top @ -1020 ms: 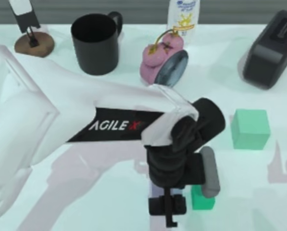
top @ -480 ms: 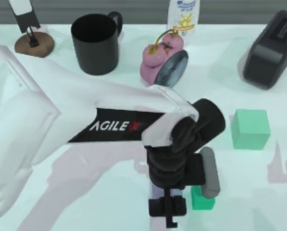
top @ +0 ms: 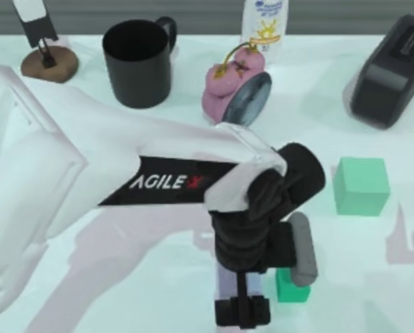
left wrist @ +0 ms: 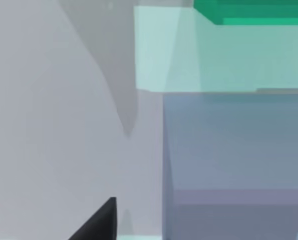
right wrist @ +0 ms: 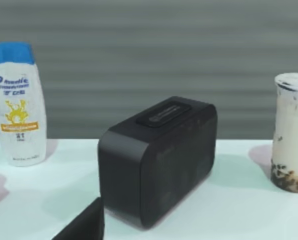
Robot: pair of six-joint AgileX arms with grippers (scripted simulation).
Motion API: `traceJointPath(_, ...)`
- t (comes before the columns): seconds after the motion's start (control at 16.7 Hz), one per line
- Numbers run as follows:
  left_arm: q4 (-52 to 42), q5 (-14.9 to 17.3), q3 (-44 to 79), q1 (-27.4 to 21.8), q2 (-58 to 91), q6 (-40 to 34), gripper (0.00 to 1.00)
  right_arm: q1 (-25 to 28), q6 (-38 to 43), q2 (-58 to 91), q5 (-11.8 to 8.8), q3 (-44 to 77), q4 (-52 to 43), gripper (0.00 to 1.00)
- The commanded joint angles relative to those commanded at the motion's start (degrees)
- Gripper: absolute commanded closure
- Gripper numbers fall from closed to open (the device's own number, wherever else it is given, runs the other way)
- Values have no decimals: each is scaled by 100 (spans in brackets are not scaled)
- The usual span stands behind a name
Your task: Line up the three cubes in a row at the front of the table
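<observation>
My left gripper hangs open over the pale lavender-blue cube near the table's front edge. In the left wrist view that cube rests on the table, and one dark fingertip stands apart from its side. The small bright green cube sits just right of the lavender one, also seen in the wrist view. Farther back on the right sits the larger mint-green cube, alone. My right arm is out of the top view; one of its fingertips shows in its wrist view.
Along the back stand a wooden-based stand, a black mug, a pink alarm clock, a shampoo bottle and a black speaker. A bubble tea cup stands beside the speaker.
My left gripper has opened, one finger moving a little toward the front edge in the top view, and more of the lavender cube shows behind it. The cubes have not moved.
</observation>
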Motion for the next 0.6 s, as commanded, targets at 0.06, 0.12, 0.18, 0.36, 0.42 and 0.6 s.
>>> traceJointPath(0.06, 0, 0, 0, 0, 0, 0, 0, 0, 0, 0, 0, 0, 0, 0)
traceJointPath(0.12, 0, 0, 0, 0, 0, 0, 0, 0, 0, 0, 0, 0, 0, 0)
traceJointPath(0.18, 0, 0, 0, 0, 0, 0, 0, 0, 0, 0, 0, 0, 0, 0)
traceJointPath(0.36, -21, 0, 17, 10, -12, 0, 0, 0, 0, 0, 0, 0, 0, 0)
traceJointPath(0.42, -101, 0, 76, 16, -42, -1, 0, 0, 0, 0, 0, 0, 0, 0)
traceJointPath(0.6, -628, 4, 386, 59, -230, -9, 0, 0, 0, 0, 0, 0, 0, 0)
